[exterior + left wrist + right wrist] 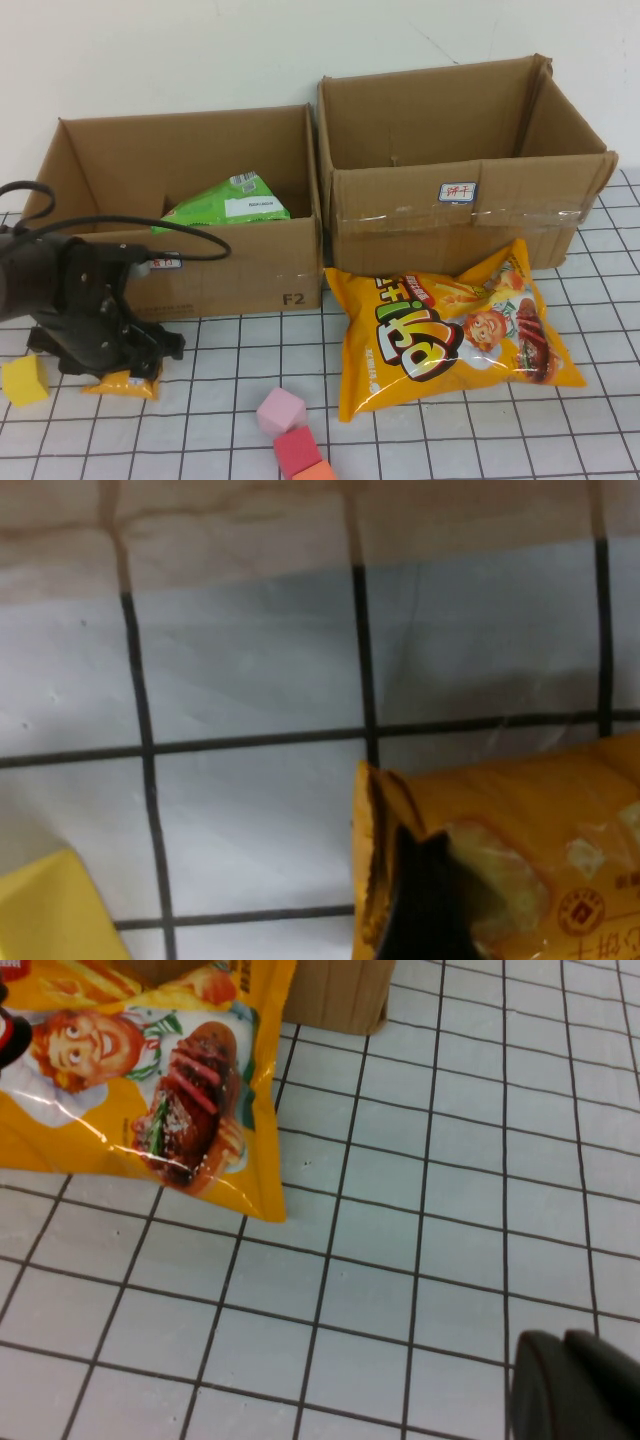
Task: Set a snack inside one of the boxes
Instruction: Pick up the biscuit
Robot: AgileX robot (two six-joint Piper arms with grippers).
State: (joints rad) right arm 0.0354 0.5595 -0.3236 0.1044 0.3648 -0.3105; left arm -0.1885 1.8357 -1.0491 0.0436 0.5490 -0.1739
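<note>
A small orange snack packet [125,383] lies on the gridded table at the front left, just in front of the left cardboard box [240,270]. My left gripper [120,360] is lowered right onto it; in the left wrist view the packet [510,860] fills the lower corner with a dark part of the gripper across its end. A large yellow chip bag [450,325] lies in front of the right box [450,215]. My right gripper [575,1385] shows only in its wrist view, shut and empty above bare table near the chip bag [130,1080].
A green snack bag [225,205] sits inside the left box. A yellow block [25,380] lies just left of the left gripper. Pink [281,410], red [298,448] and orange [315,472] blocks cluster at the front centre.
</note>
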